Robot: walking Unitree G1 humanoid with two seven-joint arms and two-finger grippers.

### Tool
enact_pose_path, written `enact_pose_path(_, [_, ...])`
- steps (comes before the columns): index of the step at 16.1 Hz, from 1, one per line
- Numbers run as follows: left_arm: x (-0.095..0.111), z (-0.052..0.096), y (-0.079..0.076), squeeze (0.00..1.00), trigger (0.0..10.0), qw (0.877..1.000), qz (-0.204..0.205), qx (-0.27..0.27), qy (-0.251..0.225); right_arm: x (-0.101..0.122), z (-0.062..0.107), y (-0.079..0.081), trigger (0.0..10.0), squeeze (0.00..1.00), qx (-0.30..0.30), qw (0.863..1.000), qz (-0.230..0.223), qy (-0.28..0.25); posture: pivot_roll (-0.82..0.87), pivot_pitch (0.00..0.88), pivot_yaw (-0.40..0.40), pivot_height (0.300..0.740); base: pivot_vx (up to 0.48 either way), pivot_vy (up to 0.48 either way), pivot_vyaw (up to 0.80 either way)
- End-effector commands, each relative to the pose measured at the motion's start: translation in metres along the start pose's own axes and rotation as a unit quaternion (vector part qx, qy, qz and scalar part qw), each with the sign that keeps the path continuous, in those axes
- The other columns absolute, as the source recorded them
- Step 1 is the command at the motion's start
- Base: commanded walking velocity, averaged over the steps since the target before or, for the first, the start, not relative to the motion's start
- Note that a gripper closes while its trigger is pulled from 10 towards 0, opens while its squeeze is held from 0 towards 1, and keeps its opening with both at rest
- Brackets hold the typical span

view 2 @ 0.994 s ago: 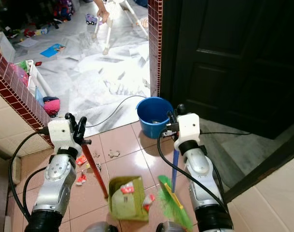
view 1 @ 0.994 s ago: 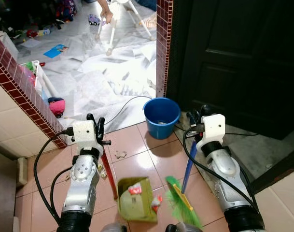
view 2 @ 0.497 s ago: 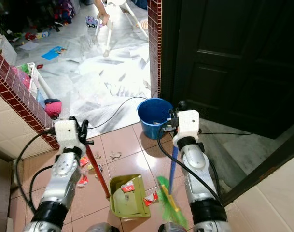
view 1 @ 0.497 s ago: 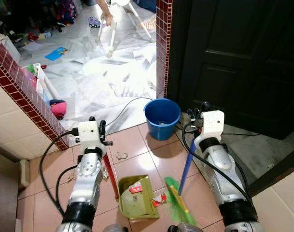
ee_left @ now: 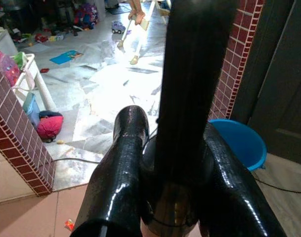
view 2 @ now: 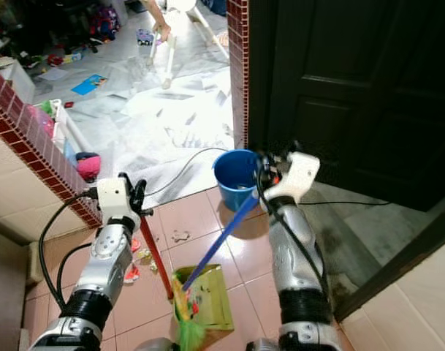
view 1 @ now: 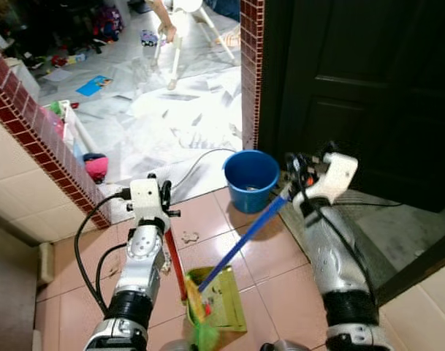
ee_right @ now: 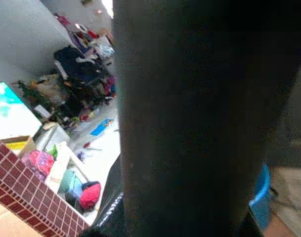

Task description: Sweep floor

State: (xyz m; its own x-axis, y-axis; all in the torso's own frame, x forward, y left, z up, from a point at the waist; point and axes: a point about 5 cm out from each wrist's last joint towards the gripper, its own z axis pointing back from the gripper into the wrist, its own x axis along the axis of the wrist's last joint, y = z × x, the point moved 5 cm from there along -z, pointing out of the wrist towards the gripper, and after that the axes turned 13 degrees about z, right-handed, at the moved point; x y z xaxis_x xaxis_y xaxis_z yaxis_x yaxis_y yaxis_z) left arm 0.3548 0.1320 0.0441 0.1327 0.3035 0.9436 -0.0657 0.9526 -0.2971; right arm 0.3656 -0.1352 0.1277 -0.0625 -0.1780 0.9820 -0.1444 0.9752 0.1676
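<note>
Nearest to the robot, the green dustpan (view 1: pixel 221 303) lies on the pink tiled floor (view 1: pixel 273 256), and the green bristles of the broom (view 1: pixel 240 245) now sit over its near left corner; half a second ago the bristles were on the tiles to the right of the pan, next to a red wrapper, so the stroke has swept across and pushed that litter into the pan. The blue broom stick has changed from almost upright to a strong slant, going up to the right tool (view 1: pixel 301 172), which is closed on the top of the stick. The left tool (view 1: pixel 161 199) is closed around the red handle (view 1: pixel 175 265) of the dustpan and holds the pan in place beside the broom. I judge this sweep as nearly finished, but some small scraps (view 2: pixel 132 265) lie on the tiles left of the red handle, and one piece (view 1: pixel 188 236) more forward, so more strokes are needed. Behind stands a blue bucket (view 1: pixel 250 178) by the brick pillar, then the room with the white-grey marble floor, and a person's hand (view 1: pixel 166 29) at a white stand.
</note>
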Motion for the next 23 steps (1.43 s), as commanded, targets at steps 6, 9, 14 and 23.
enact_pose_path(6, [-0.012, 0.002, 0.016, 0.0, 10.0, 0.999, 0.037, 0.018, 0.024, 0.064, -0.004, 0.019, 10.0, 0.0, 0.098, 0.978, 0.153, -0.105, -0.11, 0.0, 0.096, 0.74, 0.0, 0.0, 0.0])
enact_pose_path(9, [-0.007, 0.001, 0.02, 0.0, 10.0, 0.999, 0.045, 0.02, 0.015, 0.065, -0.002, -0.004, 10.0, 0.0, 0.067, 0.978, 0.172, -0.101, -0.11, 0.0, 0.095, 0.74, 0.0, 0.0, 0.0])
enact_pose_path(14, [0.008, 0.001, 0.036, 0.0, 10.0, 0.998, 0.06, 0.028, -0.008, 0.046, 0.015, -0.036, 10.0, 0.0, -0.007, 0.968, 0.244, -0.064, -0.12, 0.0, 0.095, 0.74, 0.0, 0.0, 0.0])
enact_pose_path(23, [0.144, 0.003, -0.009, 0.0, 10.0, 0.973, 0.055, -0.033, -0.22, -0.013, 0.036, -0.042, 10.0, 0.0, -0.021, 0.962, 0.271, 0.016, -0.1, 0.0, 0.077, 0.74, 0.0, 0.0, 0.0])
